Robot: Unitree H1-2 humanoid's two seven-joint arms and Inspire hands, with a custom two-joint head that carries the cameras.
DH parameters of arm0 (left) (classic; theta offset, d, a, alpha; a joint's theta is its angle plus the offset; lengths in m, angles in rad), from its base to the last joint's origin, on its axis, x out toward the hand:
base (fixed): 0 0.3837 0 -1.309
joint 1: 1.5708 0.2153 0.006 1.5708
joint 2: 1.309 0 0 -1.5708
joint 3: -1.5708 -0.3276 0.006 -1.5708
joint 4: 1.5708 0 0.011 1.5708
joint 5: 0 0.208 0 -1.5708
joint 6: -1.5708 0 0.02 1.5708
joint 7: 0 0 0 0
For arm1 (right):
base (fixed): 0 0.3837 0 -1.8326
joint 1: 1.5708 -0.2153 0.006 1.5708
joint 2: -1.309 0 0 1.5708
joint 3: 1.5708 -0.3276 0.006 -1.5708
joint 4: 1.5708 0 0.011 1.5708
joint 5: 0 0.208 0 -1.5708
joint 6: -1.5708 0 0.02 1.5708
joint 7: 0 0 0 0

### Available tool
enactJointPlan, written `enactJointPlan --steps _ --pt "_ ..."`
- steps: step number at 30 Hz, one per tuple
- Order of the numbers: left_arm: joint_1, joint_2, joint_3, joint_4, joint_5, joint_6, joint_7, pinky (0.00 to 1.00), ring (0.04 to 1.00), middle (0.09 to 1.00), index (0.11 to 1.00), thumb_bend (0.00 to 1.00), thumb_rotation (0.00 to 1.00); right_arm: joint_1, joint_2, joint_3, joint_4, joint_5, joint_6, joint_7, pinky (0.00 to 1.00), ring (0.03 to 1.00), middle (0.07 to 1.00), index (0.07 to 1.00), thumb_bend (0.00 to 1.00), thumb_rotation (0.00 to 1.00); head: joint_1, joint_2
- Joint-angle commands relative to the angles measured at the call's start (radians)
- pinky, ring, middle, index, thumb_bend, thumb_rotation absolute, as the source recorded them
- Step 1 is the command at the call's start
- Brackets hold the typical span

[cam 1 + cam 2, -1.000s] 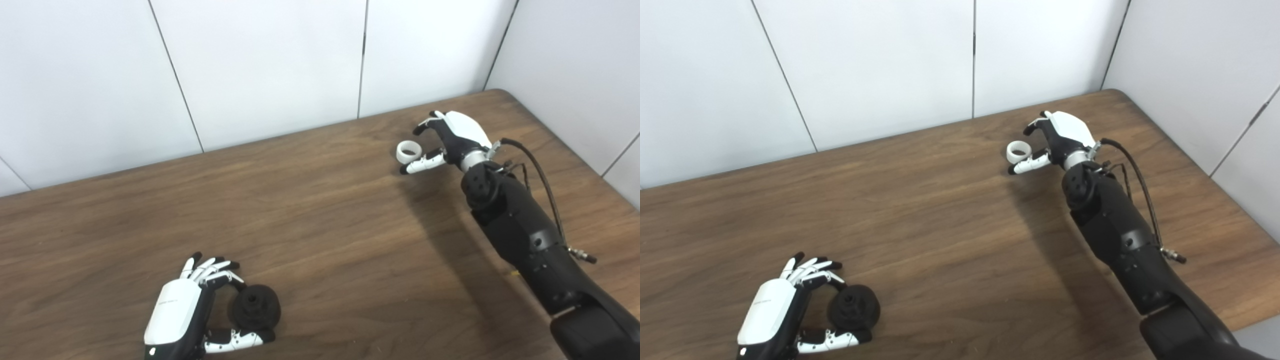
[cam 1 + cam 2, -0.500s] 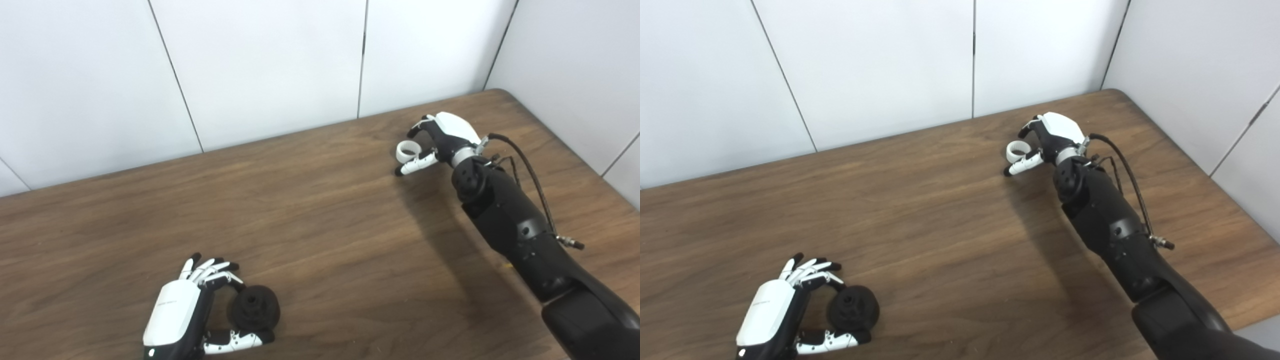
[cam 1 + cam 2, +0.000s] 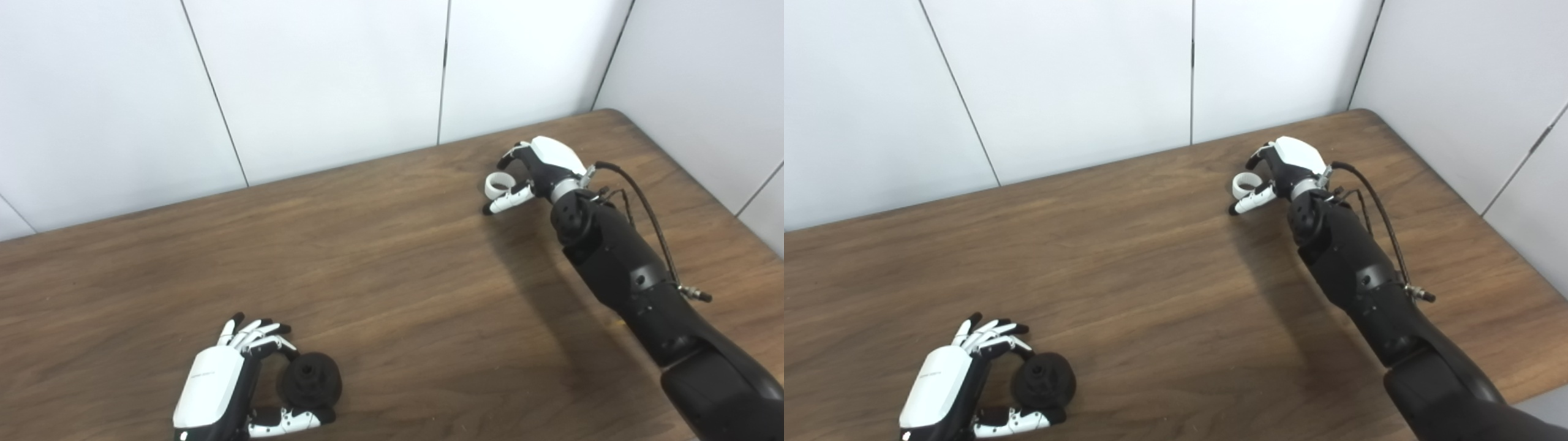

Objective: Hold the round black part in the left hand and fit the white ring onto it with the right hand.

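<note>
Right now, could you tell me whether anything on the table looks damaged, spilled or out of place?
Nothing stands out. The round black part is held in the left hand, and the white ring lies intact between the right hand's fingers.

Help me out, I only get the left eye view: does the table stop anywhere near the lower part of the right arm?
Observer: Yes. The right eye view shows the table's near edge beside the right arm, in the bottom right corner. Your view cuts that off.
Operator: What lies past that edge?
Observer: Only a pale grey strip. I cannot tell what it is.
</note>
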Motion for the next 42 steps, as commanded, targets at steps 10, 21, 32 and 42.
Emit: enactJointPlan --steps 10,21,32,42 --pt "0.027 0.019 0.003 0.002 0.014 0.024 -0.053 1.0 0.876 0.793 0.484 0.52 0.05 -0.045 -0.039 -0.006 -0.026 -0.003 -0.014 -0.016 1.0 1.0 0.928 0.653 0.78 0.29 -0.003 0.009" --pt "0.022 0.019 0.003 0.007 0.015 0.015 -0.046 1.0 0.873 0.794 0.483 0.52 0.05 -0.029 -0.043 -0.013 -0.03 -0.011 -0.044 -0.052 1.0 0.98 0.86 0.487 0.52 0.14 -0.005 0.016" --pt "0.01 0.014 -0.003 0.016 0.025 0.014 -0.043 1.0 0.874 0.787 0.483 0.52 0.05 -0.019 -0.043 -0.008 -0.052 -0.004 -0.072 -0.055 1.0 0.973 0.855 0.488 0.52 0.14 0.006 0.015" --pt "0.0 -0.004 -0.017 0.027 0.041 0.027 -0.047 1.0 0.878 0.788 0.483 0.52 0.05 0.012 -0.038 0.011 -0.24 0.009 -0.103 0.011 1.0 0.953 0.839 0.486 0.52 0.14 0.052 0.015"
